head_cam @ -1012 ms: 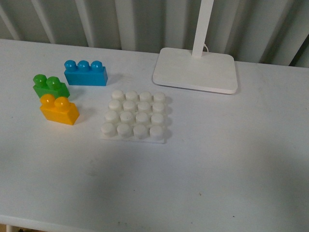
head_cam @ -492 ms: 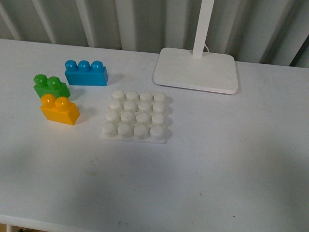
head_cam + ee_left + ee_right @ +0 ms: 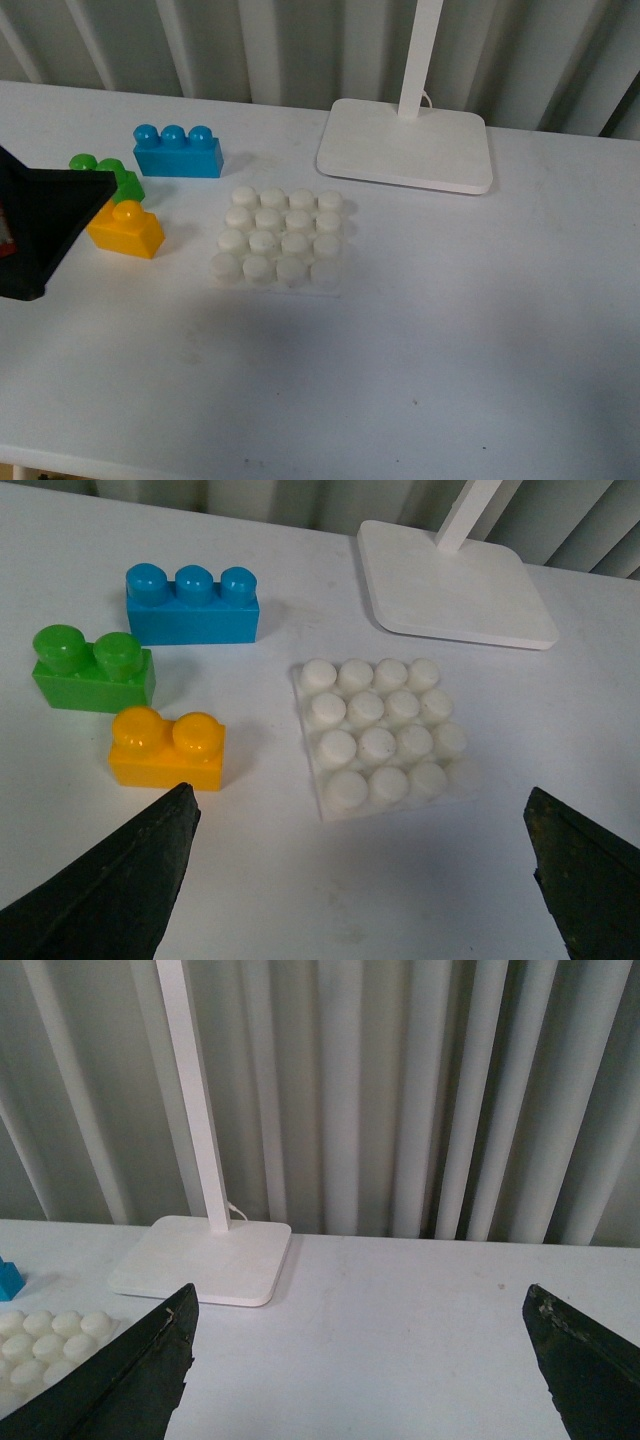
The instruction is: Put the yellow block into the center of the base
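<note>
I'm watching my left gripper (image 3: pixel 358 805) hanging spread wide above the table's left half, gripping nothing. The yellow block (image 3: pixel 168 748) is sitting studs-up toward the left edge, just on the near side of the green brick (image 3: pixel 92 668), with the blue brick (image 3: pixel 192 605) farther back. The base (image 3: pixel 380 742) is lying flat near the table's middle, apart from the block. In the front view a black wedge, probably one finger, is covering part of the green brick. My right gripper (image 3: pixel 357 1300) is gaping too, holding nothing, facing the lamp foot (image 3: pixel 205 1258) by the far edge.
</note>
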### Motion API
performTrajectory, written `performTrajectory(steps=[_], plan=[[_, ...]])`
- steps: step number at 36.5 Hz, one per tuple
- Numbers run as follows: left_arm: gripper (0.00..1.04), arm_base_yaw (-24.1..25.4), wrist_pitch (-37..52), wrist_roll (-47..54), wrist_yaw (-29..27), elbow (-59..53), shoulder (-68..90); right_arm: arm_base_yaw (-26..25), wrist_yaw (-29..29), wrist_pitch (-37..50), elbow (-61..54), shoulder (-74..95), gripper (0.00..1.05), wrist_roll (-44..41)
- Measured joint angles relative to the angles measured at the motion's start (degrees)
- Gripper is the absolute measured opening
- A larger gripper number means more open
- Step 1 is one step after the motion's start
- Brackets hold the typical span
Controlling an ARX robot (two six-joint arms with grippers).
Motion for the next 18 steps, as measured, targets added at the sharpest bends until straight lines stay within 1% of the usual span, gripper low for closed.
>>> performTrajectory(steps=[9,18], plan=[[0.98,0.42,5.38,3.08,2.38,5.05,12.76,0.0,0.0,0.0,0.0,0.0,0.95,0.0],[0.98,0.11,8.22,8.0,3.3,8.44,19.96,0.0,0.0,0.0,0.0,0.0,0.95,0.0]])
